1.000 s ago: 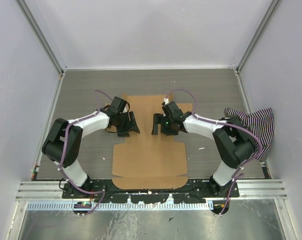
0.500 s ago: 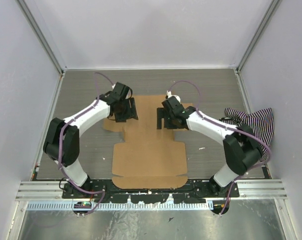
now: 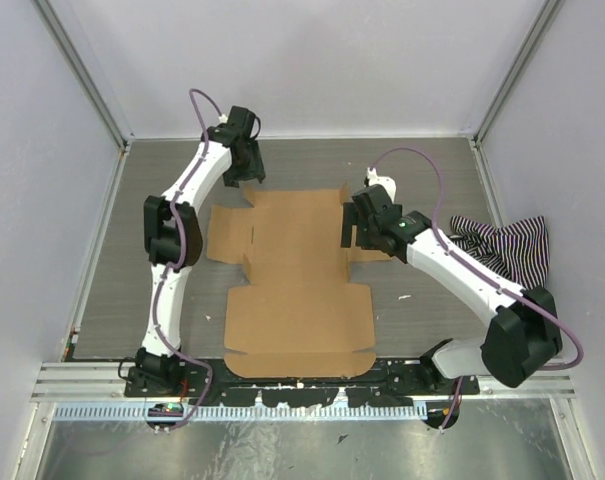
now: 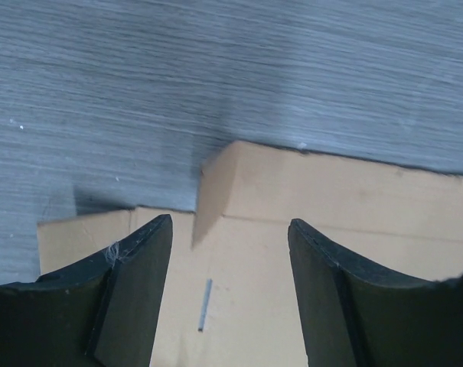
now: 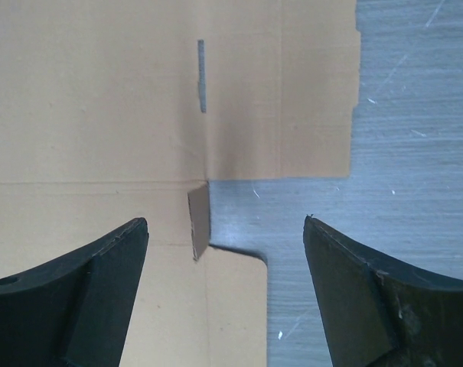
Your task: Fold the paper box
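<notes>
The paper box (image 3: pixel 297 290) is a flat brown die-cut cardboard sheet lying unfolded in the middle of the table. My left gripper (image 3: pixel 247 178) is open and empty, stretched out over the sheet's far left corner. In the left wrist view the gripper (image 4: pixel 229 222) hovers above the cardboard (image 4: pixel 330 199), where a small tab (image 4: pixel 216 183) stands up. My right gripper (image 3: pixel 354 228) is open and empty over the sheet's right edge. In the right wrist view the gripper (image 5: pixel 225 222) straddles a notch in the cardboard (image 5: pixel 93 99), with a small raised tab (image 5: pixel 199 218) beside it.
A black-and-white striped cloth (image 3: pixel 507 245) lies bunched against the right wall. White walls with metal frame posts enclose the grey table (image 3: pixel 152 300) on three sides. A metal rail (image 3: pixel 302 385) with the arm bases runs along the near edge.
Both grippers have left the middle of the sheet. The left arm has stretched to the far left corner and the right arm has moved to the right edge. The side flaps now show.
</notes>
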